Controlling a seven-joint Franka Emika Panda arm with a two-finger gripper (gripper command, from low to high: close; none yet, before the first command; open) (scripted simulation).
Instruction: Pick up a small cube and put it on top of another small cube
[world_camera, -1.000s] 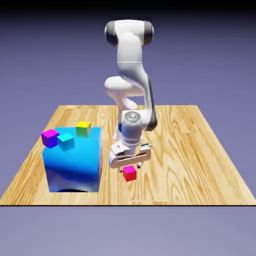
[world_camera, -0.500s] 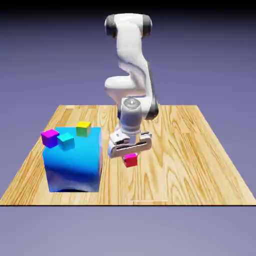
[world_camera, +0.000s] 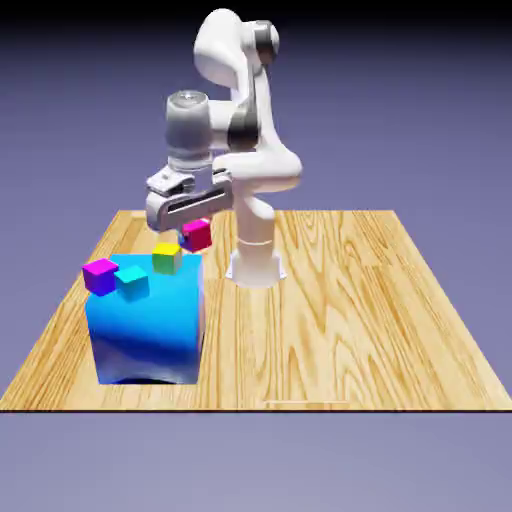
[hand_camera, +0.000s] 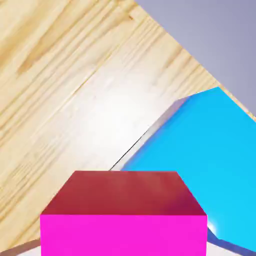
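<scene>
My gripper (world_camera: 194, 231) is shut on the small cube (world_camera: 198, 236), red with a pinkish-magenta face, and holds it in the air. It hangs just above the far right corner of the big blue block (world_camera: 148, 330), close above and right of a yellow-green cube (world_camera: 167, 258). A cyan cube (world_camera: 132, 282) and a purple-magenta cube (world_camera: 100, 274) also rest on the block's top. In the hand view the small cube (hand_camera: 124, 215) fills the bottom middle and hides the fingertips, with the blue block (hand_camera: 210, 160) beyond it to the right.
The wooden table (world_camera: 350, 300) stretches to the exterior view's right of the blue block. The arm's white base (world_camera: 256, 265) stands on the table behind and to the right of the block, at its far middle.
The gripper closed on the small cube on the table, lifted it, and carried it up and toward the exterior view's left, to above the blue block.
</scene>
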